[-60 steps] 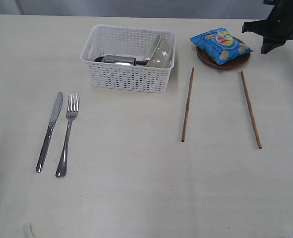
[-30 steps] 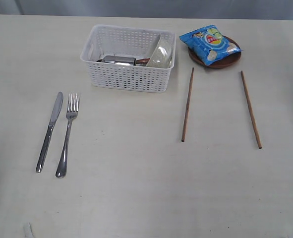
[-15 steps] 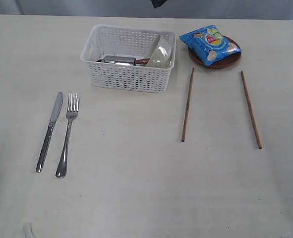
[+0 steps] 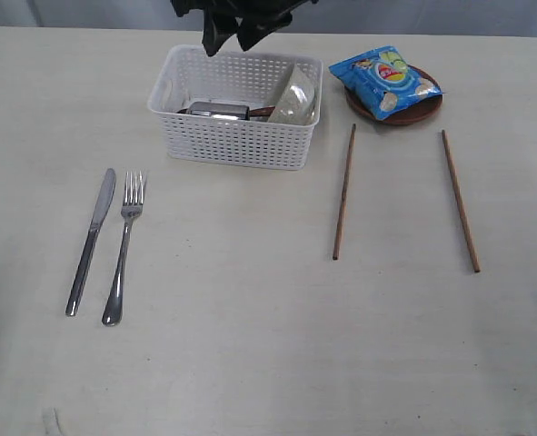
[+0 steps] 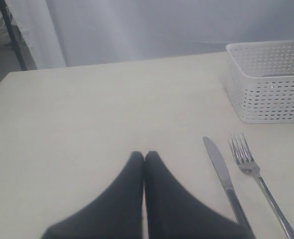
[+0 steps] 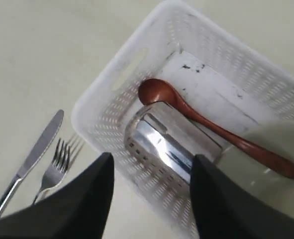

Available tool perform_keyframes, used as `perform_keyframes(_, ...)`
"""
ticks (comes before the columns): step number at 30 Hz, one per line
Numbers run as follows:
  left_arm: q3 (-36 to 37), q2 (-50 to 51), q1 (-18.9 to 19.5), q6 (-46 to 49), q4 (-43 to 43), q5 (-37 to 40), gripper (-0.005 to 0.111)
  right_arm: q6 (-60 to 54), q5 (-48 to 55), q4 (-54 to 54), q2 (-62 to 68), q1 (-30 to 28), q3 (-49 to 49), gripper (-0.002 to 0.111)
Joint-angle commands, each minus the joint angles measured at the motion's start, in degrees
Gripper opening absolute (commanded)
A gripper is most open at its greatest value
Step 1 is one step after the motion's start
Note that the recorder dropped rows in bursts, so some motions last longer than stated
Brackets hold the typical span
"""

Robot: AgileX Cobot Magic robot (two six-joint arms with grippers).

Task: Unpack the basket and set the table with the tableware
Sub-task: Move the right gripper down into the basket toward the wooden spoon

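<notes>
Four pieces laid on the table [image 4: 250, 363]: knife [image 4: 91, 241] and fork [image 4: 124, 245] at 9 o'clock, chopsticks [image 4: 343, 193] at 3 o'clock. Brown plate [image 4: 430, 111] at 1 o'clock, under a blue chip bag [image 4: 383, 82]. Left to unpack from the basket [image 4: 236, 145] at 12 o'clock: steel cup [image 6: 169, 144], red spoon [image 6: 211, 127], pale bowl [image 4: 295, 98]. Right gripper [image 6: 151, 160] hovers over the basket, fingers spread, empty. Left gripper [image 5: 144, 159]: fingers pressed together, empty.
</notes>
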Motion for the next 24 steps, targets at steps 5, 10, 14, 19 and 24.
perform_keyframes(5, 0.1, -0.1, -0.4, -0.1, 0.0, 0.0, 0.0, 7.1, -3.8, 4.0, 7.1, -0.1, -0.1, 0.045)
perform_keyframes(10, 0.1, -0.1, -0.4, -0.1, 0.0, 0.0, 0.0, 13.9, -3.9, -2.5, 7.9, -0.1, -0.1, 0.045)
perform_keyframes(14, 0.1, -0.1, -0.4, -0.1, 0.0, 0.0, 0.0, 17.2, 2.4, -5.5, 8.4, -0.1, -2.9, 0.045)
perform_keyframes(19, 0.1, -0.1, -0.4, -0.1, 0.0, 0.0, 0.0, 20.5, 5.3, -7.4, 9.2, -0.2, -4.8, 0.045)
perform_keyframes(24, 0.1, -0.1, -0.4, -0.1, 0.2, 0.0, 0.0, 21.0, 6.4, -6.4, 11.4, -0.3, -4.8, 0.045)
